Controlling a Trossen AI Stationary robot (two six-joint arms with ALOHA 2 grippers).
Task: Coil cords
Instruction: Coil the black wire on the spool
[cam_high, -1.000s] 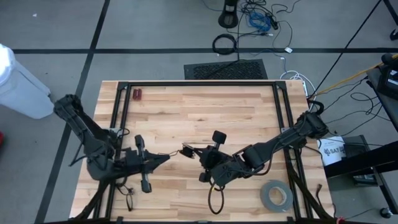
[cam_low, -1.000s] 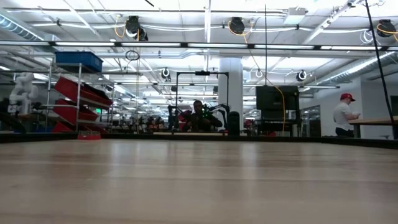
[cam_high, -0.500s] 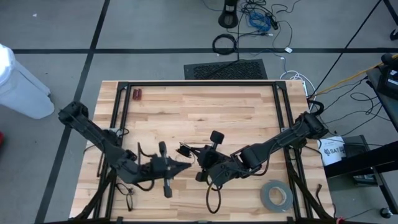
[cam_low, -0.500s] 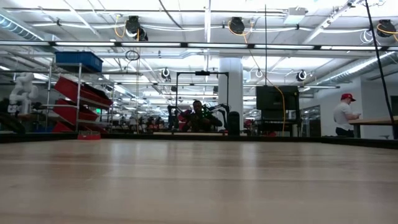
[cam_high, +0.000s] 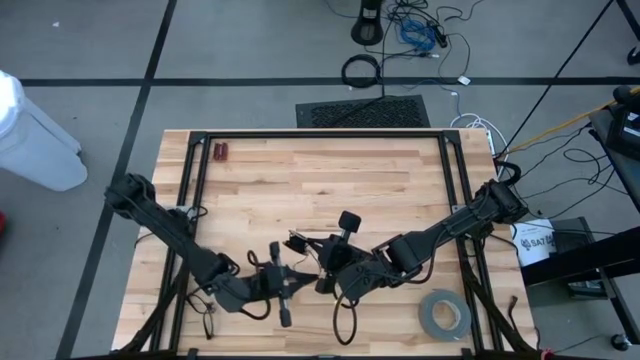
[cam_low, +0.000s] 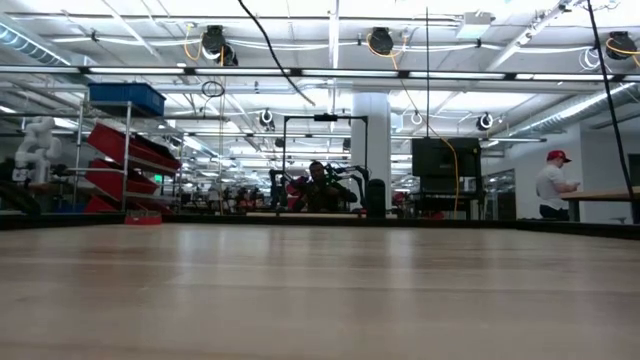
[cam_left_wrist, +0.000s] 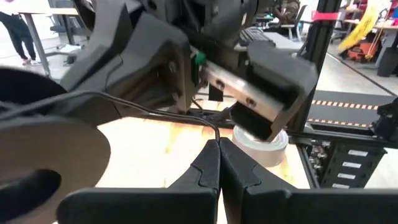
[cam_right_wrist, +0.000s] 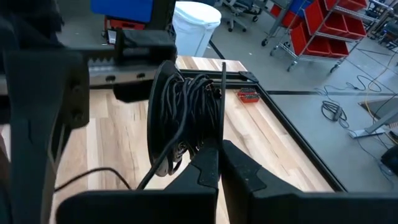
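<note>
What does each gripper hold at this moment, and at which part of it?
The right gripper is shut on the coiled part of the thin black cord. The left gripper is shut on the loose strand of the same cord, which runs from its fingertips.

White sheet (cam_high: 536, 243) beside table: "SAT…", rest cut off.

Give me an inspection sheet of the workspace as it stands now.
Surface: pale wooden tabletop, black-framed.
Job's things: thin black cord coil bundled at the right gripper; a strand runs to the left gripper.
Clutter: grey tape roll near right corner; small red object far left.
Grippers: both shut, each pinching the cord, meeting mid-table.
Cables: black loop and loose wires on the floor.
Surroundings: white bin; person in red cap far off.
</note>
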